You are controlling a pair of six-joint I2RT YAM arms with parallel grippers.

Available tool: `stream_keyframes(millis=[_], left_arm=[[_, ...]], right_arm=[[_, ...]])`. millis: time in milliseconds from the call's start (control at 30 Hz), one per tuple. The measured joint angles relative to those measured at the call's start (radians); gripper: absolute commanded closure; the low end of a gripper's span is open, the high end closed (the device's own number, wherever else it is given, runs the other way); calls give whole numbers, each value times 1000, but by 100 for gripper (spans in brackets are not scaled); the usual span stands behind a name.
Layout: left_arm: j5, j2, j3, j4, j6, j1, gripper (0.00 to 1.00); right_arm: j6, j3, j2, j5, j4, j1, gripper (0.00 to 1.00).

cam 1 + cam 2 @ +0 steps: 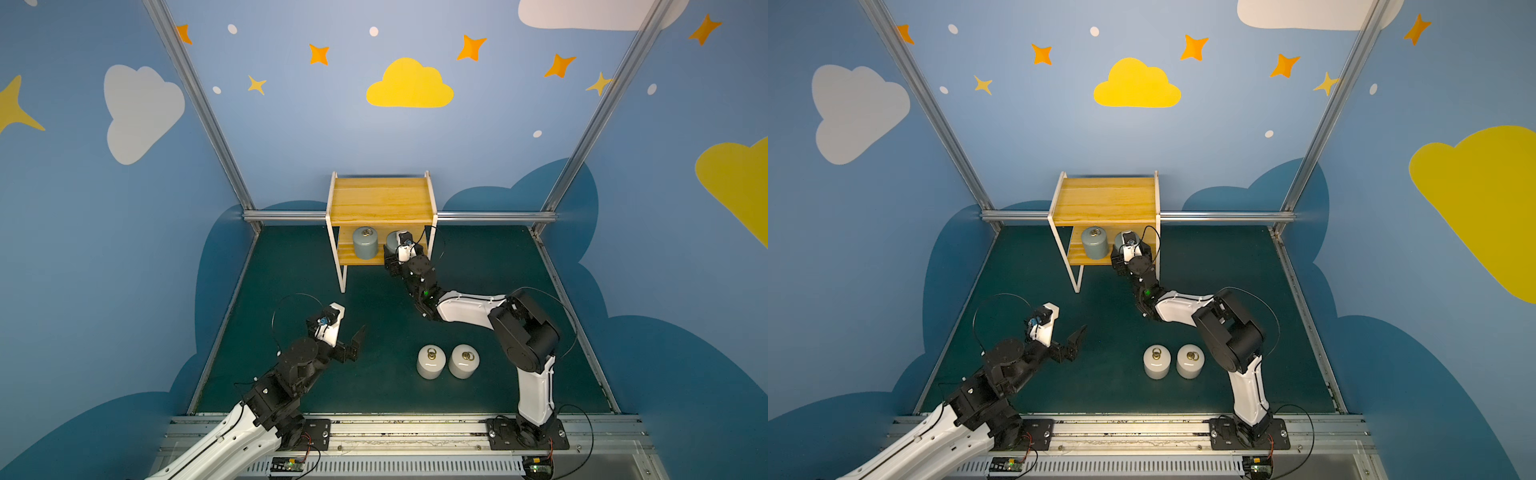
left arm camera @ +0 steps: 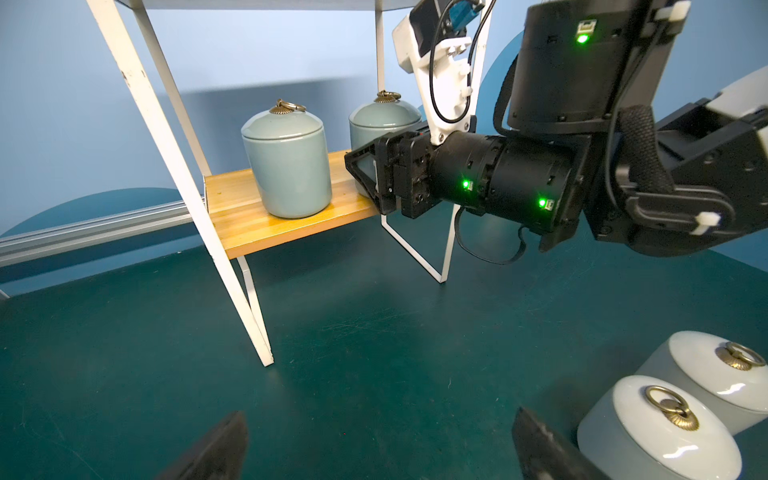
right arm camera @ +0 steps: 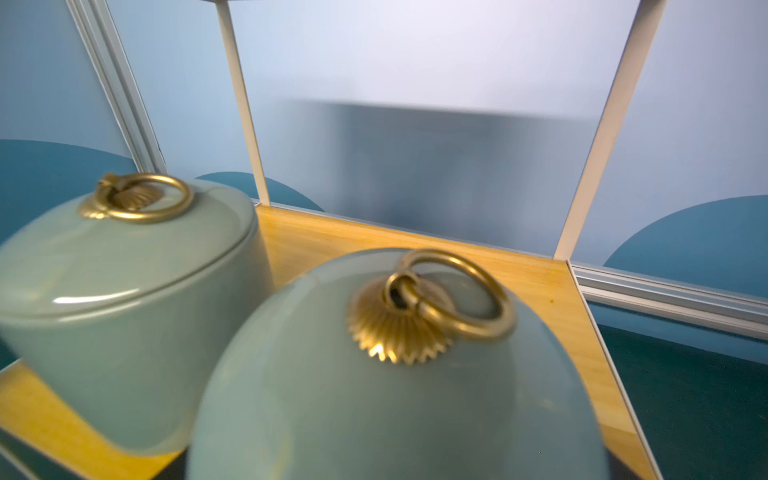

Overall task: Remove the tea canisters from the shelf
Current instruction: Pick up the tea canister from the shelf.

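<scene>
Grey-blue glaze was the weak point here. The right pincer (image 2: 365, 170) reached in under the top board (image 1: 380, 199) of the shelf (image 2: 176, 166). As far as the left wrist view showed, it was clamped on the body of the right grey-blue canister (image 2: 382, 120), its near finger flat against the wall and the far one hidden behind the jar. That canister stood upright on the lower board (image 2: 266, 224), with the left grey-blue canister (image 1: 365, 245) just beside it. The left white canister (image 1: 431, 361) and the right white canister (image 1: 463, 360) stood side by side on the desk (image 1: 374, 307), well apart from the shelf. The left pincer (image 1: 353, 345) hung spread wide and empty over the desk.

Judged from this, the grip could slip: the wall looked smooth and rounded, and a hold low on the body might let the jar tip. A tilt could also slide the domed lid off, since only its own weight seemed to seat it. Drawing the jar out crookedly could knock the neighbour, which stood close enough to be nudged toward the board's edge. Lifting early could strike the ring handle (image 3: 453, 299) against the top board. The white frame post (image 1: 433, 239) stood close to the wrist, and the loose black cable (image 2: 431, 83) could snag there.
</scene>
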State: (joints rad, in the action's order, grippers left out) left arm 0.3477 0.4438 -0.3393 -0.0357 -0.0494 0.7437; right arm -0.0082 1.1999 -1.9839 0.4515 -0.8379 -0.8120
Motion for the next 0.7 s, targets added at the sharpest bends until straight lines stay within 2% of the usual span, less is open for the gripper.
stream_keyframes(millis=[700], left_arm=[[0, -39, 0, 10, 1, -2, 0]], right_arm=[[-42, -190, 132, 83, -8, -155, 46]])
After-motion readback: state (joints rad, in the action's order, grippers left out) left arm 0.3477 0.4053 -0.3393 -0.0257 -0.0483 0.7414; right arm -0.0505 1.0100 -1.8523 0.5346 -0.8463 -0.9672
